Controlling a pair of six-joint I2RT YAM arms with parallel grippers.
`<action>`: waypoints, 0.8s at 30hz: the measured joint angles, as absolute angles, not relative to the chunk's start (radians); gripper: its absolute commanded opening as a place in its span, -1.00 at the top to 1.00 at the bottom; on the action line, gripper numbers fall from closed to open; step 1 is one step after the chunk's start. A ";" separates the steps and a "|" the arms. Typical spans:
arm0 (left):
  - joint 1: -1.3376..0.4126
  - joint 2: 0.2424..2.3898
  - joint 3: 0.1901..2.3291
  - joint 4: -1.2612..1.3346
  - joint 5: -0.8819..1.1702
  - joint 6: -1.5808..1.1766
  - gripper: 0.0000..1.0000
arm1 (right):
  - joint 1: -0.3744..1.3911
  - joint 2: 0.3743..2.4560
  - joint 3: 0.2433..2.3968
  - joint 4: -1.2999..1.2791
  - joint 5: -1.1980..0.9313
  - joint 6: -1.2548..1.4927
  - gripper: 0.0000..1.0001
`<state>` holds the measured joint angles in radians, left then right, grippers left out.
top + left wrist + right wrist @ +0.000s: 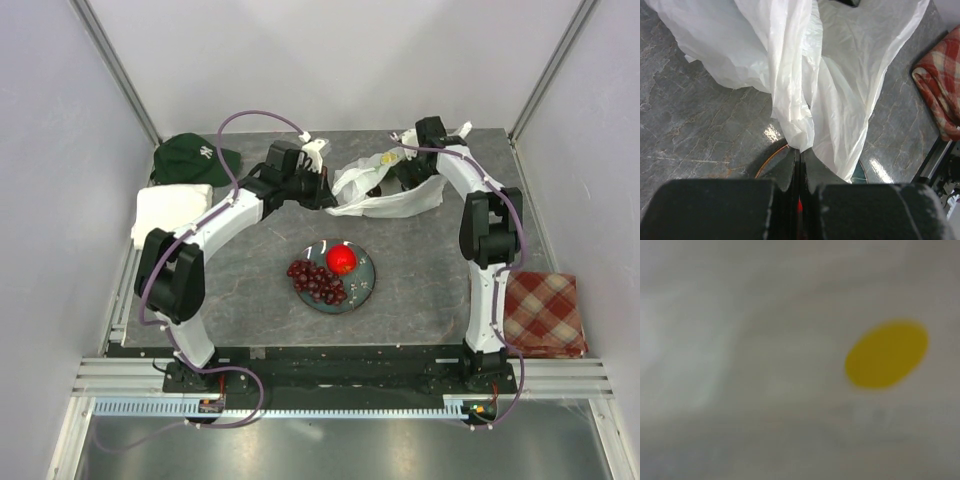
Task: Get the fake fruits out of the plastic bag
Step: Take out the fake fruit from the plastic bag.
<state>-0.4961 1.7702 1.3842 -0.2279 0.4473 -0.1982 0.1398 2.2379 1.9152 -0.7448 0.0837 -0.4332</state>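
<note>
From above: bag (pixel 385 195) crumpled at the far middle of the surface (pixel 240 290), left hand (pixel 324 192) at its left edge, right hand (pixel 400 172) at its far side, grip impossible to tell; grapes (pixel 317 282) and apple (pixel 342 260) on the plate (pixel 368 286), nearer. From the left wrist: fingers (pixel 815 170) pressed together on a fold of bag (pixel 850 75), checked cloth (pixel 940 85) at right. From the right wrist: only blur, pale film with a yellow patch (pixel 886 354).
</note>
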 measured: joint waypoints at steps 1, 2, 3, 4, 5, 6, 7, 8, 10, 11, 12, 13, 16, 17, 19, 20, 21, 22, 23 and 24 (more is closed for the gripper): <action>-0.498 1.770 1.384 -0.229 0.447 -0.195 0.97 | 0.140 2.258 1.928 -0.752 0.080 -0.425 -0.96; -0.501 1.771 1.384 -0.230 0.447 -0.192 0.97 | 0.140 2.283 1.943 -0.763 0.076 -0.414 -0.96; -0.503 1.771 1.384 -0.230 0.447 -0.192 0.97 | 0.140 2.305 1.950 -0.770 0.072 -0.408 -0.96; -0.504 1.771 1.384 -0.230 0.447 -0.192 0.97 | 0.140 2.321 1.951 -0.777 0.068 -0.403 -0.96; -0.507 1.771 1.384 -0.230 0.446 -0.191 0.97 | 0.140 2.331 1.960 -0.789 0.059 -0.397 -0.91; -0.509 1.772 1.384 -0.230 0.446 -0.191 0.97 | 0.140 2.331 1.967 -0.789 0.060 -0.393 -0.83; -0.511 1.772 1.384 -0.230 0.446 -0.191 0.96 | 0.140 2.334 1.973 -0.786 0.058 -0.389 -0.71; -0.513 1.772 1.385 -0.230 0.446 -0.189 0.97 | 0.140 2.337 1.973 -0.787 0.056 -0.386 -0.68; -0.515 1.773 1.385 -0.230 0.446 -0.187 0.97 | 0.139 2.338 1.972 -0.786 0.050 -0.381 -0.66; -0.517 1.773 1.385 -0.230 0.446 -0.185 0.97 | 0.136 2.336 1.966 -0.778 0.044 -0.379 -0.69; -0.517 1.773 1.385 -0.230 0.446 -0.184 0.97 | 0.135 2.326 1.949 -0.765 0.042 -0.376 -0.72; -0.518 1.774 1.385 -0.230 0.446 -0.184 0.97 | 0.133 2.309 1.923 -0.748 0.037 -0.374 -0.85; -0.518 1.774 1.385 -0.230 0.446 -0.181 0.97 | 0.121 2.230 1.802 -0.694 -0.009 -0.360 -0.96; -0.517 1.774 1.385 -0.230 0.446 -0.181 0.97 | 0.118 2.214 1.787 -0.692 -0.015 -0.357 -0.96; -0.518 1.774 1.385 -0.230 0.446 -0.180 0.97 | 0.112 2.173 1.763 -0.683 -0.044 -0.346 -0.96; -0.518 1.774 1.385 -0.230 0.446 -0.178 0.97 | 0.109 2.157 1.763 -0.677 -0.057 -0.342 -0.96; -0.518 1.774 1.385 -0.230 0.446 -0.177 0.97 | 0.107 2.143 1.764 -0.665 -0.068 -0.337 -0.96; -0.518 1.774 1.385 -0.230 0.446 -0.177 0.97 | 0.105 2.130 1.768 -0.659 -0.079 -0.334 -0.96; -0.517 1.774 1.385 -0.230 0.446 -0.177 0.97 | 0.105 2.124 1.775 -0.657 -0.087 -0.331 -0.96; -0.517 1.774 1.385 -0.230 0.446 -0.177 0.97 | 0.105 2.121 1.786 -0.654 -0.097 -0.328 -0.96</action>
<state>-0.5175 1.7741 1.3853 -0.2302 0.4461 -0.1768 0.1047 2.1212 1.7859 -0.6540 -0.0967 -0.3279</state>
